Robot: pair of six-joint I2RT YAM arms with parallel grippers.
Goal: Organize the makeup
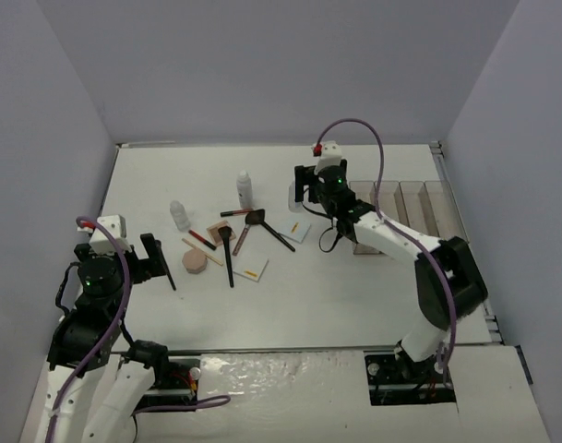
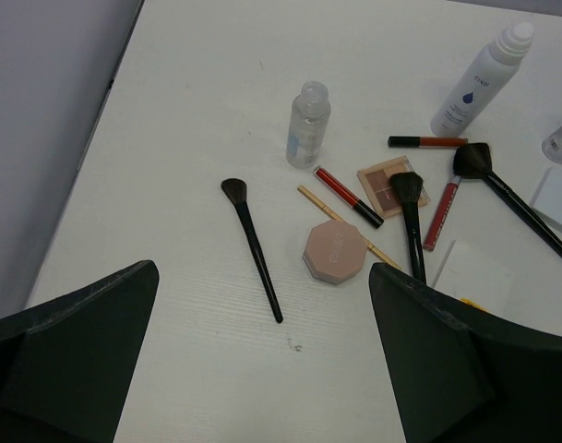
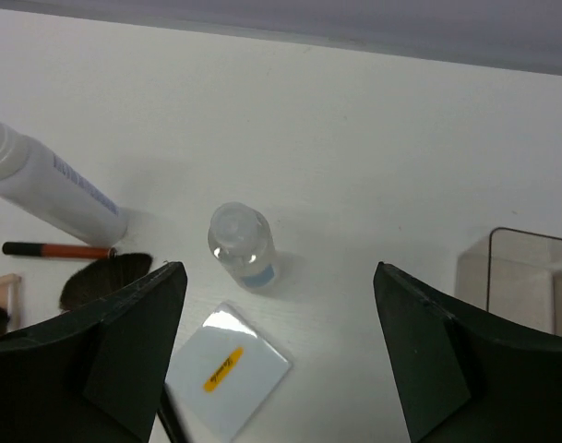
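The makeup lies scattered mid-table. In the left wrist view I see a black brush (image 2: 253, 249), a pink compact (image 2: 335, 251), a clear bottle (image 2: 307, 125), a tall white bottle (image 2: 479, 81), red (image 2: 347, 196) and tan (image 2: 322, 205) pencils and a white card (image 2: 474, 277). My left gripper (image 2: 264, 268) (image 1: 156, 263) hangs open above that brush's handle, holding nothing. My right gripper (image 3: 277, 272) (image 1: 304, 194) is open over a small clear bottle (image 3: 242, 245) and a white card (image 3: 227, 369), which sit toward its left finger.
The clear organizer (image 1: 400, 217) stands at the right, behind the right arm; its corner (image 3: 530, 277) shows in the right wrist view. A tan palette (image 1: 223, 231), two more brushes (image 1: 227, 254) (image 1: 271, 229) and a second card (image 1: 251, 269) lie in the pile. Walls enclose the table.
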